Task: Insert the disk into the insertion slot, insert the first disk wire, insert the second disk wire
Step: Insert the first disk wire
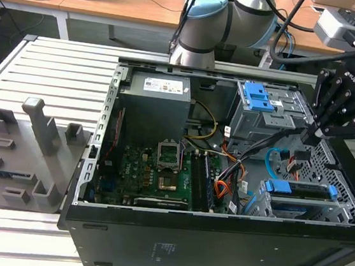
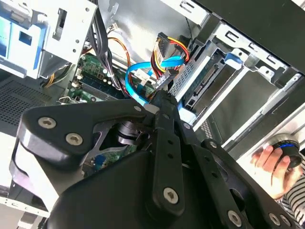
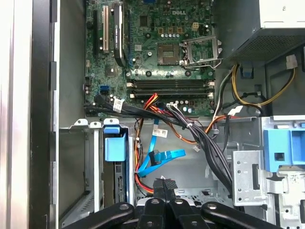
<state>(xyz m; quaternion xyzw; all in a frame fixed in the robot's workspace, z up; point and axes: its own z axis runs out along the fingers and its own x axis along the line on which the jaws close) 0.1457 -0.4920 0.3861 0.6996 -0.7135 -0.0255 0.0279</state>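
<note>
The black fingers (image 2: 164,129) are drawn together, tips clear of the thin glossy light-blue flat data cable (image 2: 167,62); they do not pinch it. We judge it light, limp and slippery, best held at its stiff plug end. The silver disk (image 1: 299,188) in its blue plastic carrier sits inside the low perforated grey cage (image 1: 256,203), at the exterior view's near right.

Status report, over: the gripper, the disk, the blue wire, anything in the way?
Gripper shut on nothing, the second disk wire free below it. The disk seated in the insertion slot. Orange-red wire bundle close beside the tips.
</note>
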